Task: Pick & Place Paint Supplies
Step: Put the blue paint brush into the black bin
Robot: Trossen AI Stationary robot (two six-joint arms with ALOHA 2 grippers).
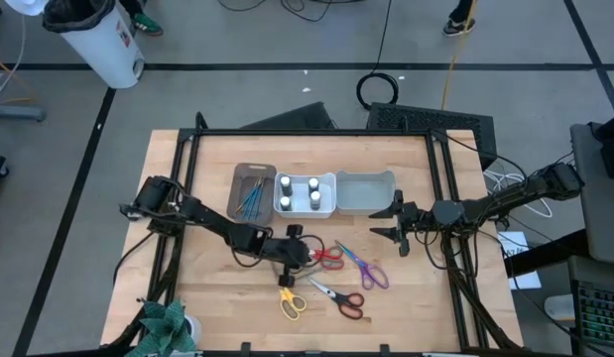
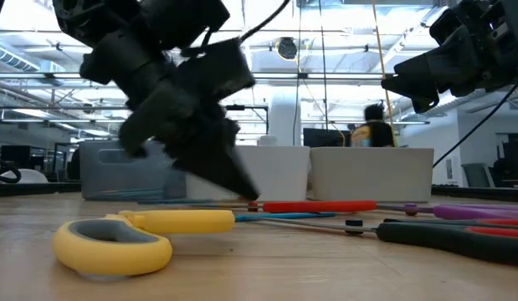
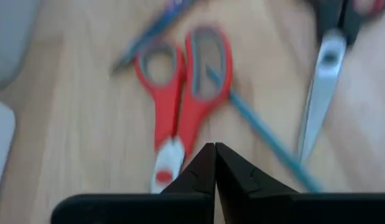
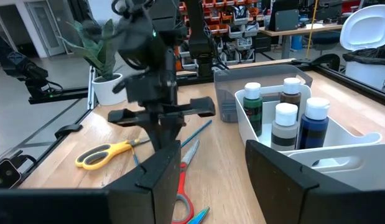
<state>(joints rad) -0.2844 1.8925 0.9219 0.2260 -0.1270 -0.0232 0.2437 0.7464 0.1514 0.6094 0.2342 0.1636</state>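
Observation:
Red-handled scissors [image 3: 180, 87] lie flat on the wooden table with a teal brush [image 3: 260, 127] across one handle loop. My left gripper [image 3: 214, 148] slants down at their blade end, fingers shut with nothing seen between them; it also shows in the high view [image 1: 299, 254] and the low view [image 2: 250, 194]. Purple scissors [image 1: 368, 268], yellow scissors [image 1: 292, 302] and black-and-red scissors [image 1: 341, 297] lie nearby. White-capped bottles [image 4: 285, 115] stand in the white bin [image 1: 326, 206]. My right gripper [image 4: 214, 155] waits open by the grey bin [image 1: 366, 203]. My left gripper's shut fingertips [image 3: 204, 155] stand right beside the blade end [image 3: 167, 163] of the red scissors, slanting down from the table's left. Whether they touch the scissors I cannot tell.
A brownish bin [image 1: 239, 178] holding several teal brushes stands left of the white bin at the table's far middle. A potted plant [image 1: 168, 325] sits at the near left corner. A black frame [image 1: 307, 132] runs round the table.

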